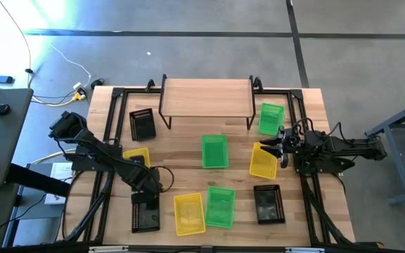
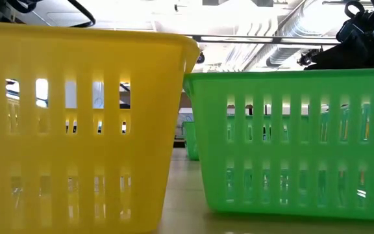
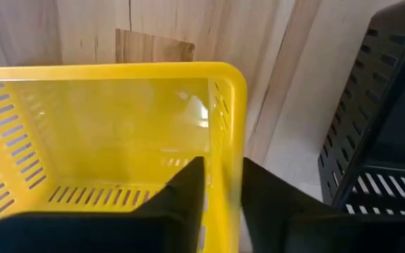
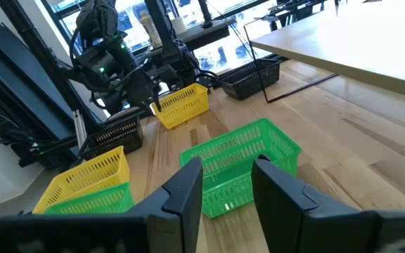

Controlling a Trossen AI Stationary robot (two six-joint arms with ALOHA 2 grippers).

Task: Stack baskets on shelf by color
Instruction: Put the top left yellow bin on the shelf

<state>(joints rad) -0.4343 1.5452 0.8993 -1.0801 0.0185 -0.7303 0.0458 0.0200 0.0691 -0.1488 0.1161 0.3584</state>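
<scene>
The shelf stands bare at the far middle of the table. My left gripper points down at a yellow basket on the table's left and is shut on it; the same basket shows in the right wrist view. My right gripper is open and hovers between a green basket and a yellow basket on the right, touching nothing. Other baskets rest on their bases: black, green, black, yellow, green, black. My left gripper holds the yellow basket by its near end wall, close to a corner. One finger is inside the basket and one finger outside, coming from above. Whether the basket is clear of the table, I cannot tell.
Black metal arm frames run along both sides of the table. In the low view the near yellow basket and green basket fill the picture. A black basket stands close beside the held one. Bare wood lies in front of the shelf.
</scene>
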